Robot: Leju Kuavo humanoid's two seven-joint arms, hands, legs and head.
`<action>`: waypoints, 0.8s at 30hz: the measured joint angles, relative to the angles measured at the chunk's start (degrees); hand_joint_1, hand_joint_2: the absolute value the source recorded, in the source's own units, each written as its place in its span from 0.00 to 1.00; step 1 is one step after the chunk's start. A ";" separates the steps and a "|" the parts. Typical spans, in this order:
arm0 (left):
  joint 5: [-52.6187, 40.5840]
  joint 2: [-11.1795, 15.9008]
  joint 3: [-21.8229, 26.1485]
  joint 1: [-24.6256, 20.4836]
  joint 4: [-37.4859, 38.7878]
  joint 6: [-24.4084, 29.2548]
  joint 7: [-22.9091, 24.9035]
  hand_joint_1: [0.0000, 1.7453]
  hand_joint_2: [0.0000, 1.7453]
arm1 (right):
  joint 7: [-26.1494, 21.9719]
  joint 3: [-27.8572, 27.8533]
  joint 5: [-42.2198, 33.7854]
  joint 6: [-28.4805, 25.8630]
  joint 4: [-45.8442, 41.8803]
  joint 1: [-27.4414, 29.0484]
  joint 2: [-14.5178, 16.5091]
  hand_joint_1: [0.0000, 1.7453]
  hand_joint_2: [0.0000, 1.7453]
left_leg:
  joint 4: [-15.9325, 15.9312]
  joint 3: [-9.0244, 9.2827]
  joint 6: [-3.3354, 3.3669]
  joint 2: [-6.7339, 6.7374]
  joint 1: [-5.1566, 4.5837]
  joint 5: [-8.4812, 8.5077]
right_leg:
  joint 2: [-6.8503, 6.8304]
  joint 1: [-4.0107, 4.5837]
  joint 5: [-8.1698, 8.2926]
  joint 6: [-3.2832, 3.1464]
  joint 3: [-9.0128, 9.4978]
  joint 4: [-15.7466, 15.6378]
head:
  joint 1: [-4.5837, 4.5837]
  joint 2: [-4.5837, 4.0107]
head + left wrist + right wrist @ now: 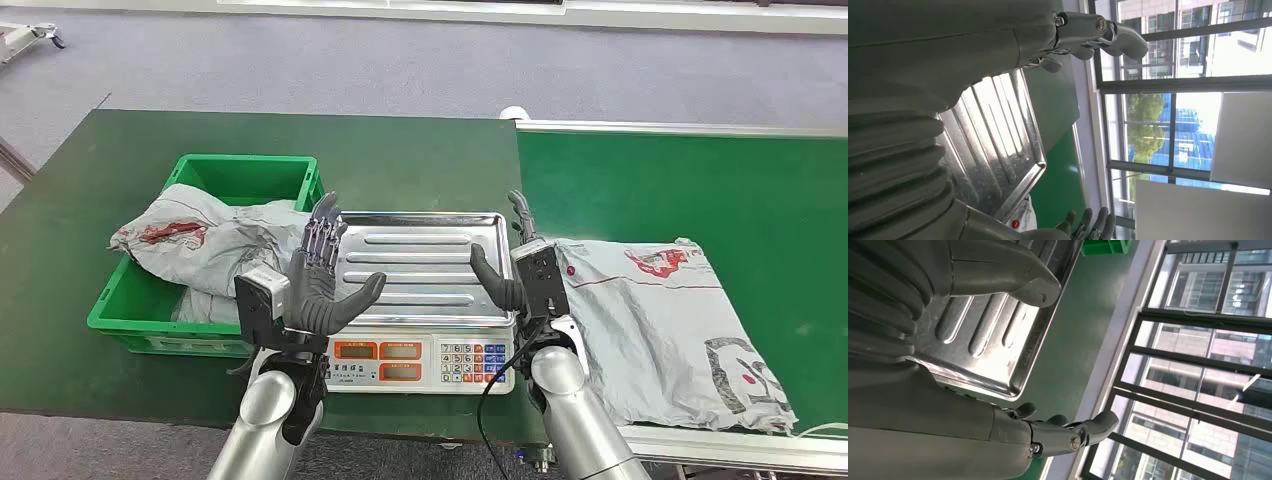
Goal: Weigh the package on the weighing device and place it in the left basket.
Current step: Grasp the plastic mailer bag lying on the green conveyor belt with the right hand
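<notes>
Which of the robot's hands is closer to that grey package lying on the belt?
The right hand. It hovers open at the scale tray's right edge, just beside the grey package on the belt. The left hand is open at the tray's left edge, next to the green basket.

Grey plastic mailer package with red and dark print (660,325): lying flat and crumpled on the green belt, just beside the right hand (515,265), on its outer side. Electronic scale with ribbed stainless steel tray (420,265): between both hands, tray bare, orange displays and keypad facing the robot. Green plastic crate basket (245,180): just beyond the left hand (320,280), outer side, already holding grey mailer bags (200,245) that spill over its rim.
</notes>
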 joint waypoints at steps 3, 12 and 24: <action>0.04 -0.02 0.03 -0.12 0.01 -0.08 -0.08 0.00 1.00 | 0.02 -0.19 0.01 -0.16 0.07 0.11 0.02 0.00 1.00 | 0.00 0.00 0.00 0.00 0.00 0.00 | 0.00 0.00 0.00 0.00 0.00 0.00 | 0.01 0.00; -0.80 -0.02 0.10 -0.07 -0.19 -0.55 0.02 0.00 1.00 | -0.94 -0.35 -0.20 -1.52 -2.79 4.36 0.00 0.00 1.00 | 0.00 0.00 -0.01 0.00 0.00 -0.02 | -0.01 0.00 -0.01 0.01 -0.02 0.00 | 0.00 0.00; -1.07 -0.51 0.10 0.34 -0.67 -2.13 -0.43 0.00 1.00 | -0.73 -0.35 1.10 -4.42 -7.98 8.98 -0.01 0.00 1.00 | 0.00 0.01 -0.01 0.00 0.00 -0.01 | -0.01 0.00 -0.01 0.01 -0.01 0.00 | 0.00 0.00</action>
